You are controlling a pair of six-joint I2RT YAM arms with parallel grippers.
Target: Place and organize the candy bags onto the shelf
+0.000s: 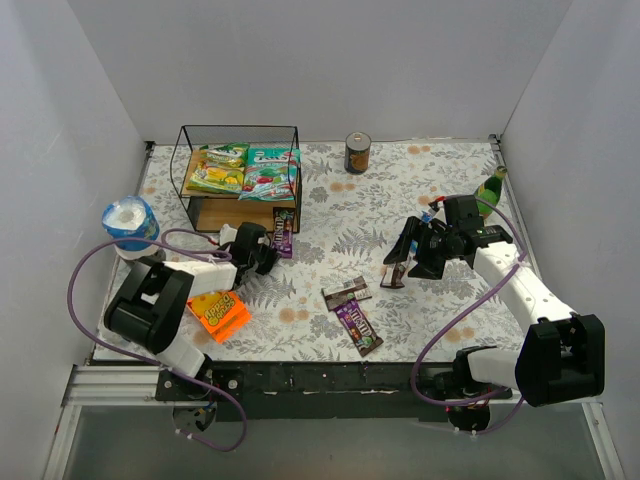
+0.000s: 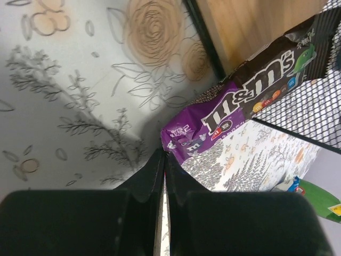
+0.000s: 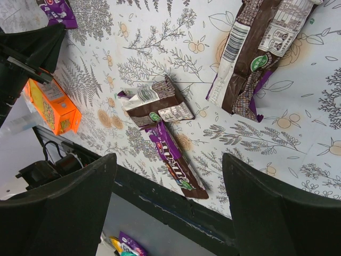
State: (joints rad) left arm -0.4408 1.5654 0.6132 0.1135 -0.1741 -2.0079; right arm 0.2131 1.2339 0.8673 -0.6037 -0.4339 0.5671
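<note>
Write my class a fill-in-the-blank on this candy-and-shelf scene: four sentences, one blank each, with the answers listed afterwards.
1. The left gripper is ___ on a corner of the purple packet.
2. The right gripper hovers above the table with its jaws ___.
3. A yellow-green bag and the teal bag lie on the ___ board of the shelf.
4. The orange package lies on the table beside the ___ arm.

Missing words: shut; open; top; left.

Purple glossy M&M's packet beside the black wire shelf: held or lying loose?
Held: left gripper pinches a corner of the purple M&M's packet.
</note>
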